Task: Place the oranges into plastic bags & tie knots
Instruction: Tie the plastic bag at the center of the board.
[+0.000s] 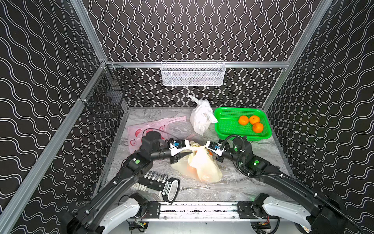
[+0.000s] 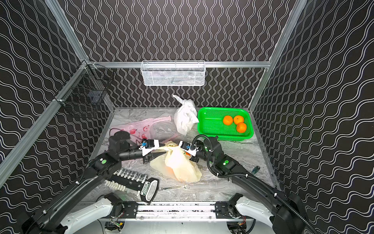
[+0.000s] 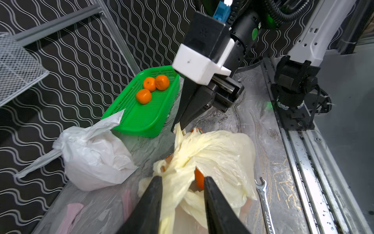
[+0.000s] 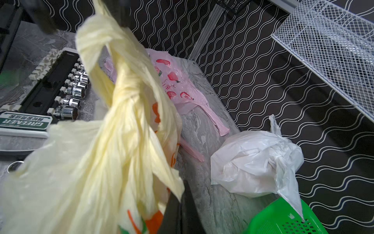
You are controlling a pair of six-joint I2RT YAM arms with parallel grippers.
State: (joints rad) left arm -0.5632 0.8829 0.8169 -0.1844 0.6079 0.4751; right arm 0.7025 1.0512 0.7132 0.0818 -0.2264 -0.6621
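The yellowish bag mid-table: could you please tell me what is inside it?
Part of one orange shows through a gap in the yellowish bag in the left wrist view. The crinkled plastic covers the rest, so how many it holds cannot be told.

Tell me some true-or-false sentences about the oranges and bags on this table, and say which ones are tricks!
1. Three oranges sit in the green basket. True.
2. The white bag lies flat and open. False: it is bunched up and tied at the top.
3. The right end effector pinches the yellow bag. True.
4. The left end effector is squeezed shut. False: its jaws stand apart, with yellow plastic between them.
5. The pink bag is inside the basket. False: it lies flat on the table.
6. A wrench lies on the table. True.
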